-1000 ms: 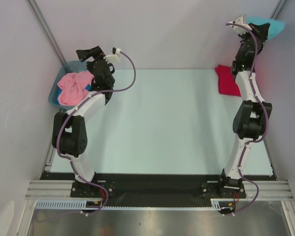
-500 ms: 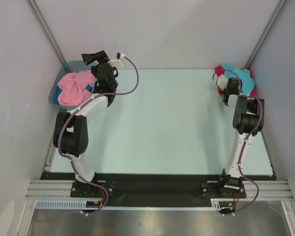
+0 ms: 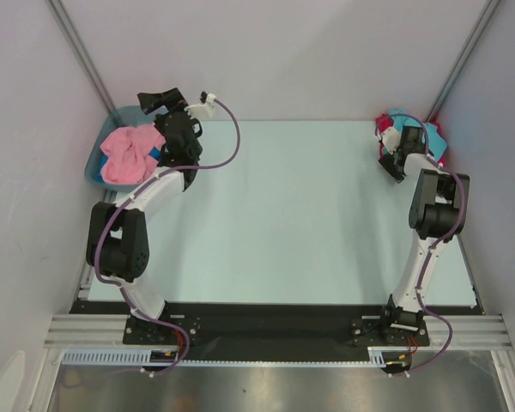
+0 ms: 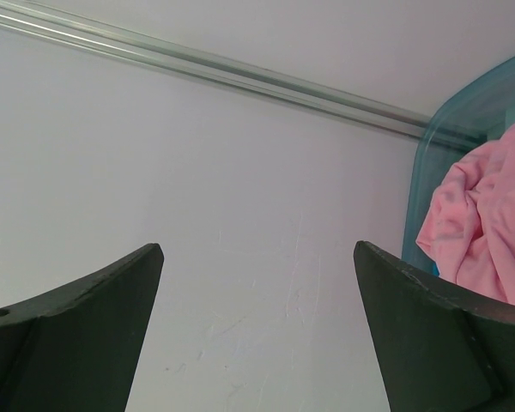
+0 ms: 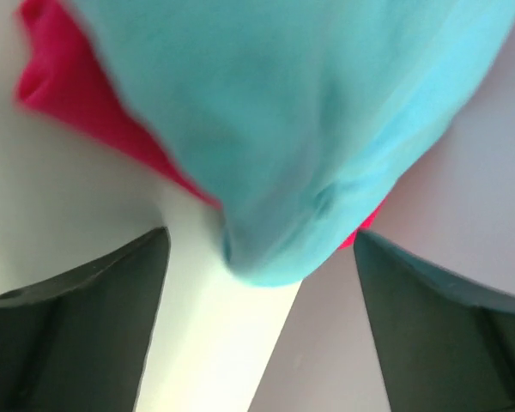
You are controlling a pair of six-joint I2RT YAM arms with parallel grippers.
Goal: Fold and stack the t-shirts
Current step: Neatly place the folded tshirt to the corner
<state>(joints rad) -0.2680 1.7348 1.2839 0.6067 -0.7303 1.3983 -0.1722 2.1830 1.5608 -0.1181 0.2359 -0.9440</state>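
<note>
Far rt: turquoise tee [image 5: 283, 129] atop crimson tee [image 5: 64, 94]; creased

The table [image 3: 283, 223] has a pale blue-green top, smooth and flat. White walls [image 3: 283, 60] stand close on three sides. A thin silver pole [image 3: 80, 51] runs up the back left corner, and another pole [image 3: 464, 56] runs up the back right. A black strip [image 3: 266, 316] lies along the near edge. Below it is a shiny grey metal sheet [image 3: 266, 386]. The light is soft and even.
</note>
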